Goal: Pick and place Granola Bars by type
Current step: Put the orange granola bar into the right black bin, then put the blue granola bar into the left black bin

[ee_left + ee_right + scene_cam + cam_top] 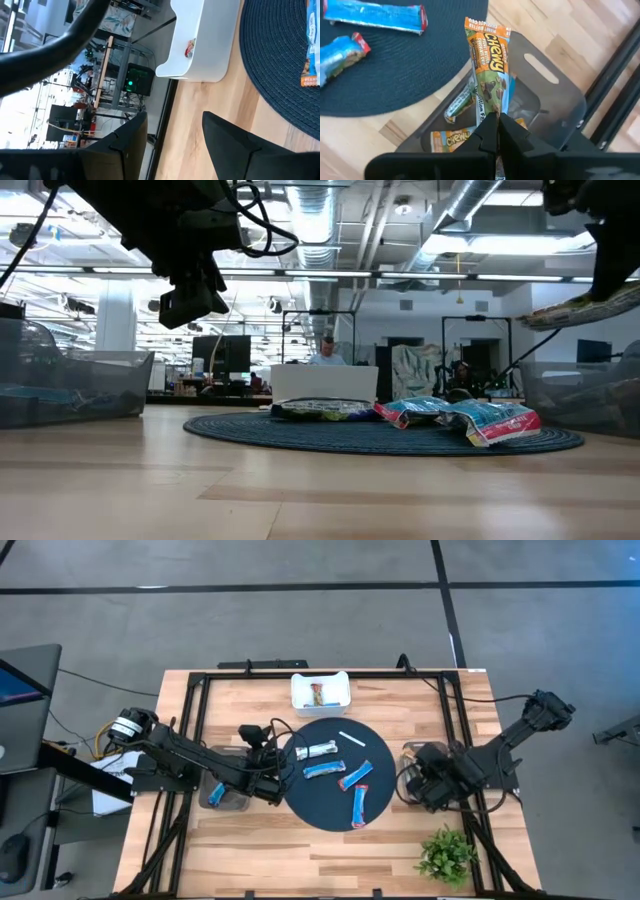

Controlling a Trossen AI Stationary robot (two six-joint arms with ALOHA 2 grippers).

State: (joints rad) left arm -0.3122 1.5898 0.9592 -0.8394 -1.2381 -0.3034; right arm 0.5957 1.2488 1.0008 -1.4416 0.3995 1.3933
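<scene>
Light wood tabletop (330, 850) with a black frame along its edges. A round dark woven mat (335, 772) lies at its centre. A thin white strip (350, 738) rests on the mat's far part. A small green potted plant (446, 855) stands at the near right corner. A person (325, 352) sits in the room beyond, partly hidden.

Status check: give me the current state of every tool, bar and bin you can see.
Right tool: shut on Chewy bar, held over the right clear bin.
Right clear bin: holds at least two bars.
Left tool: open, empty, above bare wood near the round mat.
Left clear bin: one blue bar inside.
White tray: holds at least two bars.
Round mat: three blue bars, one silver bar, one white strip.
</scene>
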